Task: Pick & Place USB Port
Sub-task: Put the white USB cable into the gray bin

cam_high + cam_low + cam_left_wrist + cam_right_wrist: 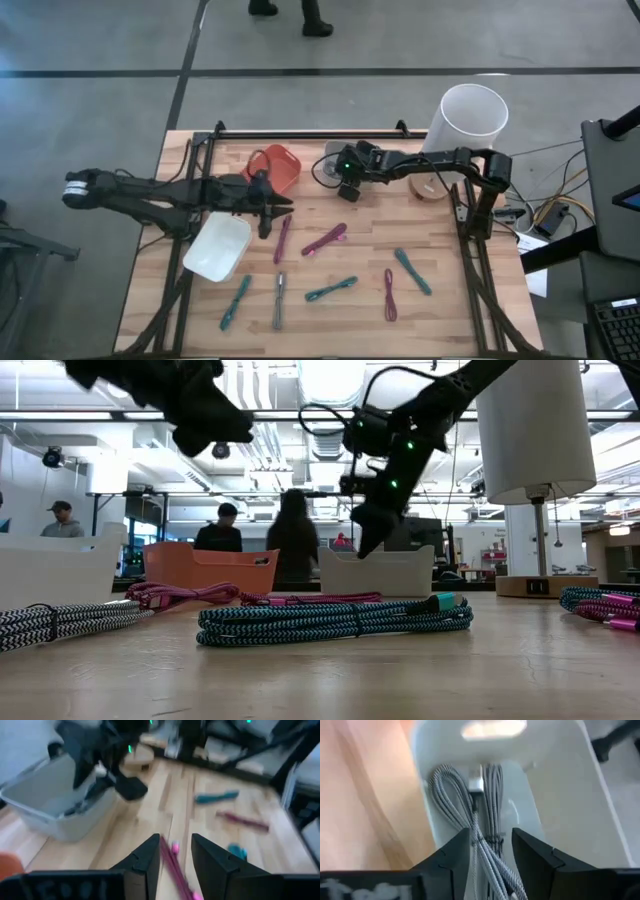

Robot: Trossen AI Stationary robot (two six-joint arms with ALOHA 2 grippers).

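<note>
The right end effector [491, 851] is hanging open over the white bin [560, 810], the grey cable [470, 815] lying inside. The left end effector [175, 857] (also open) is hovering above a pink cable [176, 865]. Lifting carelessly risks snagging the grey cable's loops.

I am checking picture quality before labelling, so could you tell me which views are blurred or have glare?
Left wrist view: motion blur smears the pink cable and grey bin. Right wrist view: soft focus, glare on the white bin above the grey cable. Low view: bright ceiling lights, dark arms. High view: even and sharp.
</note>
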